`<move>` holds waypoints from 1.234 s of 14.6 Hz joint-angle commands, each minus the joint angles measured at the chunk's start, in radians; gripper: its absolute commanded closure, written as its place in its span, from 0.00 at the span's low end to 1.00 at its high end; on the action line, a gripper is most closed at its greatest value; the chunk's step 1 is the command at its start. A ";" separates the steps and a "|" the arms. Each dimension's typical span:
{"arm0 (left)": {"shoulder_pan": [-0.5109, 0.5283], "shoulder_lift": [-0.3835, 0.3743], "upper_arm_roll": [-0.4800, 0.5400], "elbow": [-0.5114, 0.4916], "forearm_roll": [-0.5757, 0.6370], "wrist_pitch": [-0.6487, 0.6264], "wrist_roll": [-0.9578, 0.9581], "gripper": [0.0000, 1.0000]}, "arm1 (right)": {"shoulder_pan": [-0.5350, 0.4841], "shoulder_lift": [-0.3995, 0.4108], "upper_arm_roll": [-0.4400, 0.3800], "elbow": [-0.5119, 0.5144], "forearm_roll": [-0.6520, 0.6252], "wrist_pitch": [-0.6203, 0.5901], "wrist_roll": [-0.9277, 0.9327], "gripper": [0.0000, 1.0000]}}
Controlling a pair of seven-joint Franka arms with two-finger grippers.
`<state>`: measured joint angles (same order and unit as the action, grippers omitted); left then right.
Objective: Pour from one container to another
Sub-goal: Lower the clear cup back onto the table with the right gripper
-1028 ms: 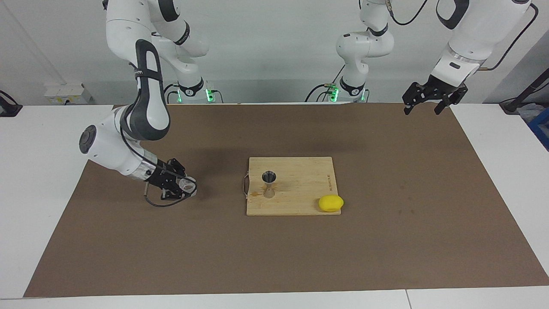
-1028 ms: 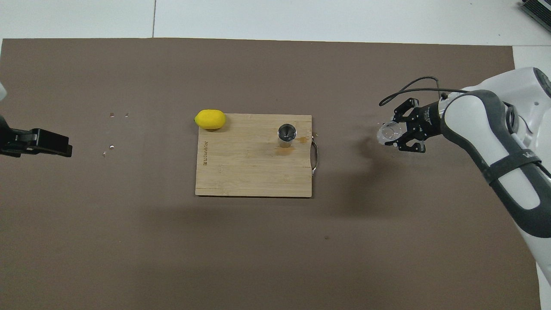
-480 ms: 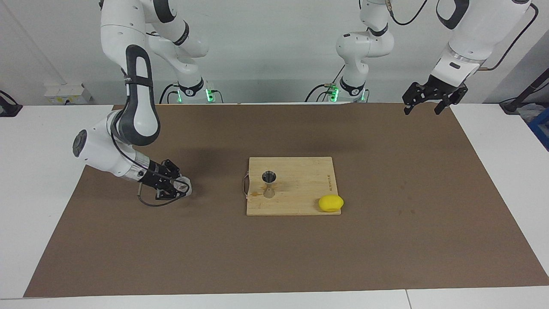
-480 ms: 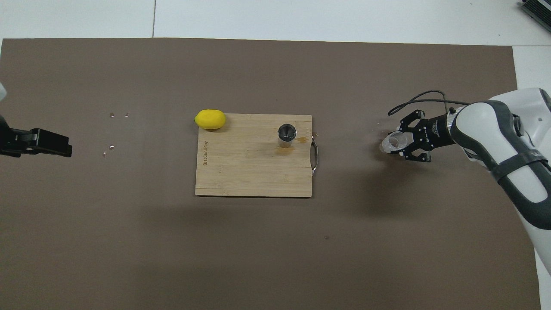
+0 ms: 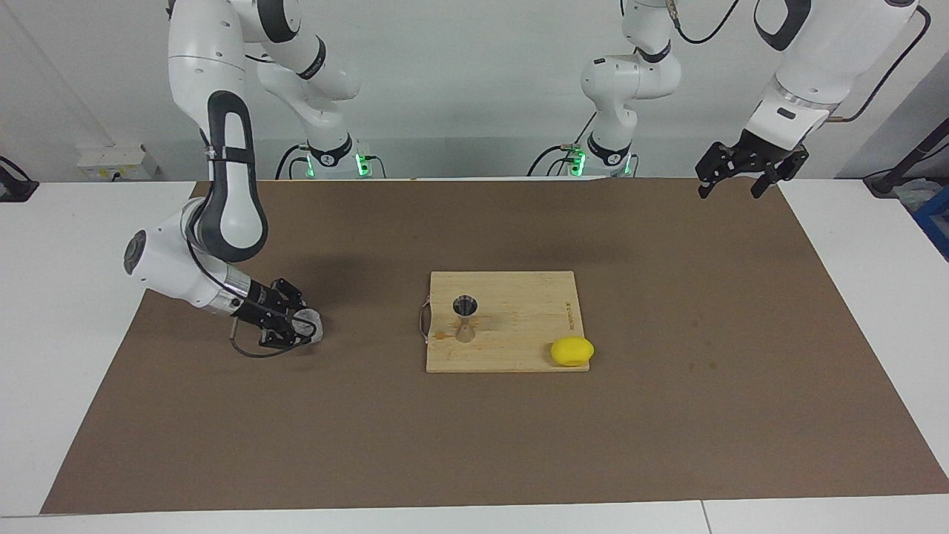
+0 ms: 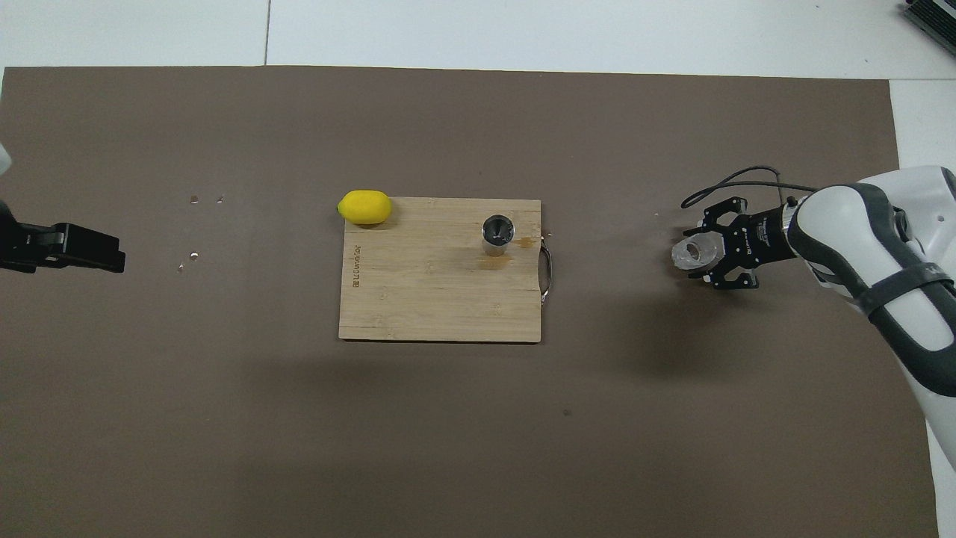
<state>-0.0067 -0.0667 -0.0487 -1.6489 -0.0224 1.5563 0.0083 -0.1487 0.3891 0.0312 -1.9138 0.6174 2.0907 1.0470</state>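
The small clear cup (image 5: 306,324) (image 6: 693,252) is down at the brown mat, toward the right arm's end of the table, well apart from the board. My right gripper (image 5: 299,328) (image 6: 703,255) reaches in low and sits around the cup. The steel jigger (image 5: 465,315) (image 6: 497,233) stands upright on the wooden cutting board (image 5: 519,326) (image 6: 433,299), near its handle end. My left gripper (image 5: 729,191) (image 6: 112,258) waits open and raised near the middle of the mat's edge at the left arm's end, holding nothing.
A yellow lemon (image 5: 571,351) (image 6: 364,207) rests at the board's corner farthest from the robots, toward the left arm's end. A few small drops of liquid lie on the brown mat (image 5: 667,415) near the left gripper.
The right arm carried the cup farther from the board, toward its own end of the table, and lowered it to the mat. The left arm stayed still.
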 commanded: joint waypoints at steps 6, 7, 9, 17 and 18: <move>0.008 -0.021 -0.008 -0.017 0.018 -0.008 0.002 0.00 | 0.026 -0.136 0.004 -0.027 -0.086 0.011 -0.068 0.02; 0.008 -0.021 -0.007 -0.017 0.019 -0.008 0.002 0.00 | 0.029 -0.157 0.015 -0.025 -0.132 0.009 -0.076 0.02; 0.008 -0.021 -0.007 -0.017 0.018 -0.010 0.002 0.00 | 0.085 -0.193 0.019 -0.022 -0.209 0.006 -0.174 0.00; 0.008 -0.021 -0.007 -0.017 0.019 -0.008 0.002 0.00 | 0.218 -0.329 0.019 -0.004 -0.616 -0.052 -0.421 0.00; 0.008 -0.021 -0.008 -0.017 0.019 -0.008 0.002 0.00 | 0.222 -0.351 0.019 0.018 -0.628 -0.092 -0.470 0.00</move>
<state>-0.0067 -0.0667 -0.0487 -1.6488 -0.0224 1.5563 0.0083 0.0681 0.1022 0.0524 -1.9081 0.0353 2.0605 0.6630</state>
